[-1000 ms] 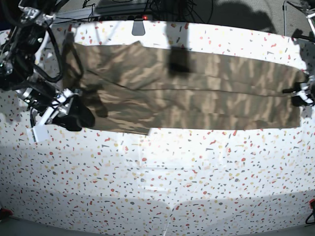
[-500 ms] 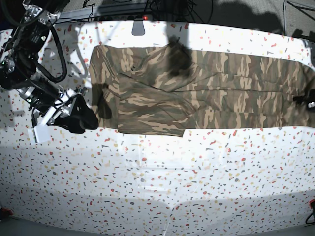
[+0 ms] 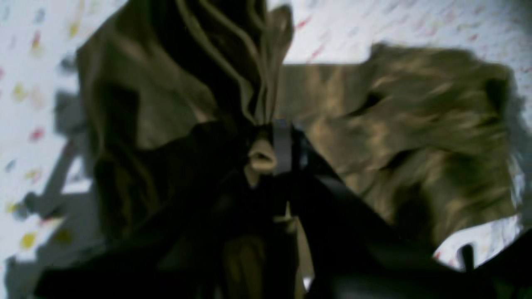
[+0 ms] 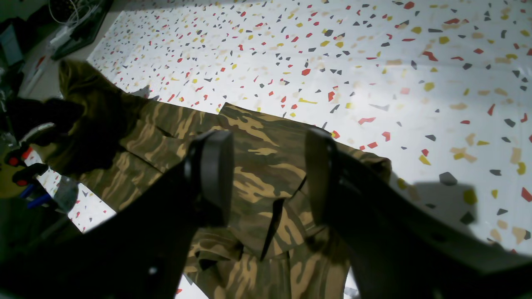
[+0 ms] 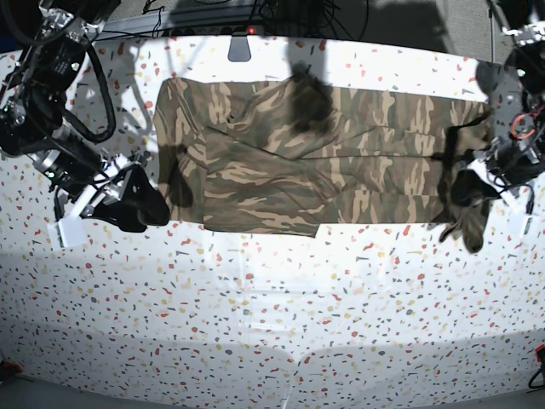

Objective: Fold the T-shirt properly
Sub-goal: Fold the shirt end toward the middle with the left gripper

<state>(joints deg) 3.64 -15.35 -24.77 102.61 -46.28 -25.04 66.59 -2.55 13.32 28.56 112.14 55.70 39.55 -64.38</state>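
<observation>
The camouflage T-shirt (image 5: 298,162) lies spread lengthwise across the far half of the table. My left gripper (image 5: 467,189) is shut on the shirt's right end and holds it lifted, with a bunch of cloth (image 5: 473,226) hanging below. The left wrist view shows that gripper (image 3: 266,145) pinching gathered cloth (image 3: 232,62). My right gripper (image 5: 140,204) is open and empty, just off the shirt's left edge. In the right wrist view its fingers (image 4: 212,174) stand wide apart above the shirt (image 4: 257,137).
The white speckled table (image 5: 272,298) stretches toward the near edge. Cables and a grey device (image 5: 240,43) sit along the far edge. A white tag (image 5: 68,232) hangs off my right arm.
My left arm has come in from the right edge and pulled the shirt's right end up and leftward. The right arm has hardly moved.
</observation>
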